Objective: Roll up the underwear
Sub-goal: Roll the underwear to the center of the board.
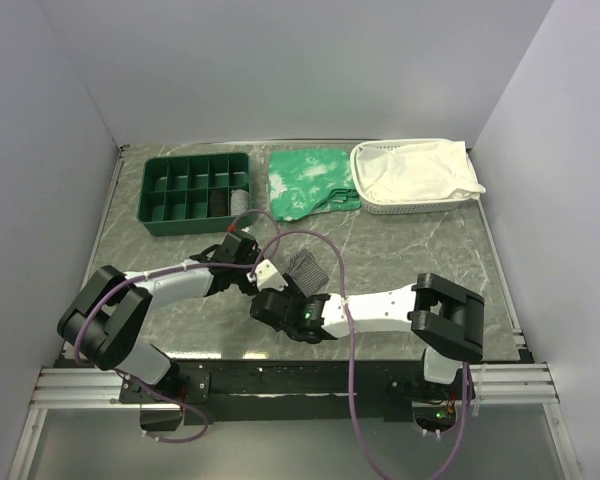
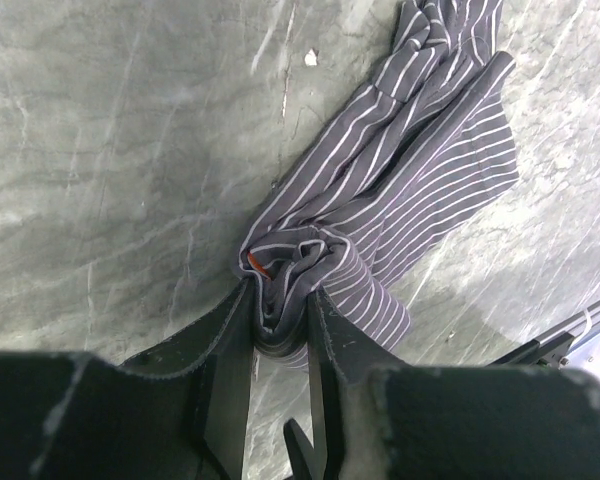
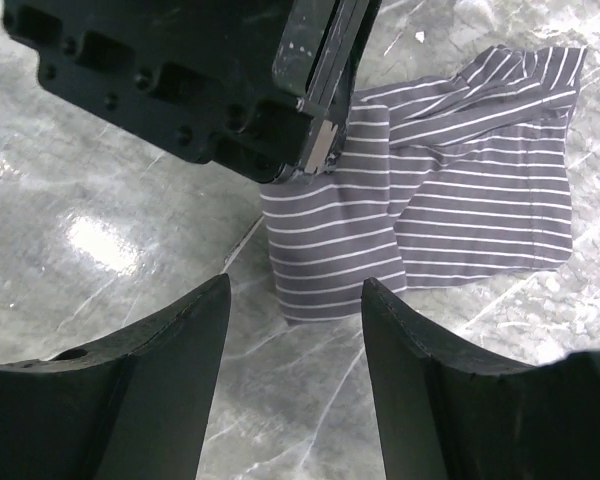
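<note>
Top view: both wrists are crowding over the grey pinstriped fabric underwear point(image 1: 302, 268), so only a striped corner is showing past them. In the right wrist view, the left arm's black wrist point(image 3: 180, 90) is covering the garment's upper-left edge point(image 3: 450, 200), and the bottoms of the right jaws are cut off by the picture's lower edge.

Left jaws are standing narrow, pinching a bunched fold of the underwear point(image 2: 410, 200). The small orange-red tag point(image 2: 255, 262) is peeking out just above the pinch, and the clamped fabric is easy to make out. The rest is lying crumpled on the grey marbled desk point(image 1: 400, 250), trailing away from the jaws.

Right jaws are standing wide, gripping nothing, hanging over bare desk just beside the cloth's near corner.
</note>
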